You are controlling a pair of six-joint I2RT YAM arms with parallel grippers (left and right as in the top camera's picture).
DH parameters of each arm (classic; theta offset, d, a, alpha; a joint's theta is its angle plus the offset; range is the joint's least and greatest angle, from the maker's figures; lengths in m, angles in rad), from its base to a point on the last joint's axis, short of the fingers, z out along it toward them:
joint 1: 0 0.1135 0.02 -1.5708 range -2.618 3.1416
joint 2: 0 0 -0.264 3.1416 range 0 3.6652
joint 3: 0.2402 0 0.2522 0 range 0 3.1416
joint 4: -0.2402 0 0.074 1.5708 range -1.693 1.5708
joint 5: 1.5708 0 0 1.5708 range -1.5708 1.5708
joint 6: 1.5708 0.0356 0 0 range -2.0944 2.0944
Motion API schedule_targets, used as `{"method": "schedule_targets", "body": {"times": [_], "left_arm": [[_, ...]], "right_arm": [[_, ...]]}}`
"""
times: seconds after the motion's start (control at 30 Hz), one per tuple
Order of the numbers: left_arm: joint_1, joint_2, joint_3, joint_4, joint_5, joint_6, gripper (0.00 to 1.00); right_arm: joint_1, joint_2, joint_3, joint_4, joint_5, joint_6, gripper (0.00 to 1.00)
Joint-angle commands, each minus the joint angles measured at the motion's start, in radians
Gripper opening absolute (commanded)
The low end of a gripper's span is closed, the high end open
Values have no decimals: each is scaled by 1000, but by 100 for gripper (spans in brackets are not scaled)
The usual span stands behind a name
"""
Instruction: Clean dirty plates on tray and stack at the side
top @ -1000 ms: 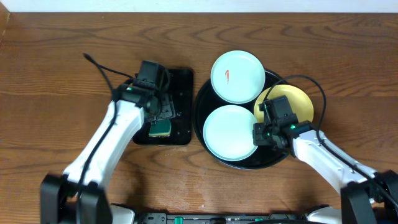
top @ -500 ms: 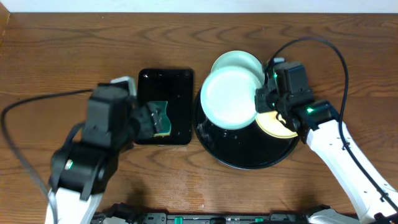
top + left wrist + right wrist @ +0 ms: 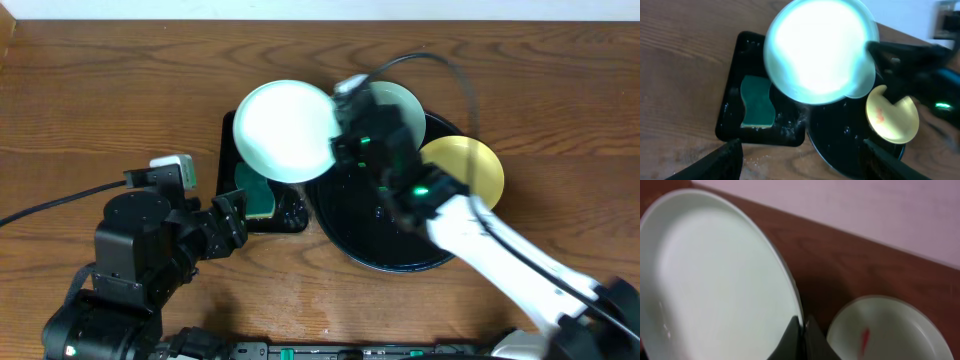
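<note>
My right gripper [image 3: 338, 145] is shut on the rim of a pale mint-green plate [image 3: 285, 130] and holds it in the air over the rectangular black tray [image 3: 226, 135]. In the right wrist view the fingers [image 3: 801, 339] pinch that plate's [image 3: 715, 280] edge. A second mint plate [image 3: 405, 100] with a red smear [image 3: 863, 339] and a yellow plate [image 3: 468, 170] sit on the round black tray [image 3: 380, 245]. The yellow plate [image 3: 892, 117] has a red smear. My left gripper [image 3: 232, 222] is open and empty, high at the front left, with its fingers [image 3: 722, 160] wide apart.
A green sponge [image 3: 258, 200] lies in the rectangular tray, which looks wet with specks around the sponge [image 3: 757, 102]. A cable [image 3: 60, 195] trails across the wooden table at the left. The right arm [image 3: 480, 240] crosses over the round tray.
My right gripper lifted the mint plate off the round tray and carried it left over the rectangular tray. My left arm pulled back toward the front left; the sponge stays in the tray.
</note>
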Motion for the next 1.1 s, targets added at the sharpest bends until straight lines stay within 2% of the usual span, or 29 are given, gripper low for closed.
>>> {"method": "schedule_targets", "body": {"times": [0.0,0.23,0.47,0.63,1.07], "left_arm": [[4,0,15,-20,14,-8,75],[4,0,15,-38,10,-5,74],[4,0,15,-38,6,-4,75],[4,1,15,-43,6,-4,74],[4,11,15,-50,6,-4,75]], "right_arm": [[71,65,11,95,227,-169,1],[173,53,11,229,416,-417,1],[259,35,11,274,563,-600,1],[286,34,11,312,633,-624,1],[288,9,11,311,633,-624,1]]}}
